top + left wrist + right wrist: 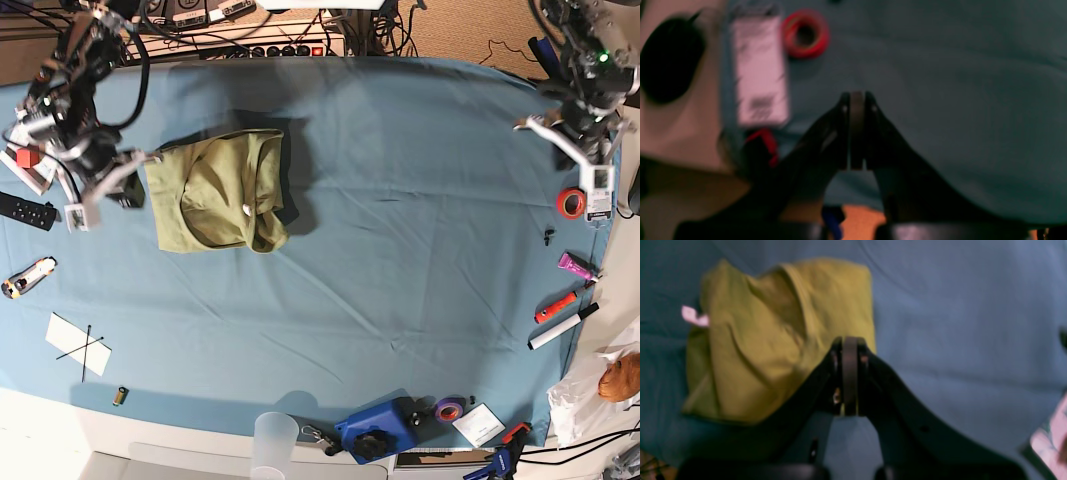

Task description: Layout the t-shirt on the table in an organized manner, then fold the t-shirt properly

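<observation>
- T-shirt (215,190): olive-green, folded into a compact, slightly rumpled bundle; lies on the left part of the surface in the base view, toward the far edge. A small pale tag shows at one edge in the right wrist view (780,336).
- Surface (400,250): very wide, covered in a light blue, slightly creased cloth, rounded corners; carries the t-shirt and small items along its edges.
- Right end effector (850,350): jaws closed together, holding nothing; hangs above the cloth just beside the t-shirt's edge, not gripping it.
- Left end effector (857,103): jaws closed together, empty; poised over bare blue cloth near the surface's edge, well apart from the t-shirt.
- White labelled box (760,70): lies at the surface's edge, just beside the tape roll; blurred, print unreadable.
- Red tape roll (805,33): lies flat on the cloth near the left end effector; seen also in the base view (571,203).
- Black remote (25,211): at the opposite edge.
- White marker (562,328): beside a red pen (555,307).
</observation>
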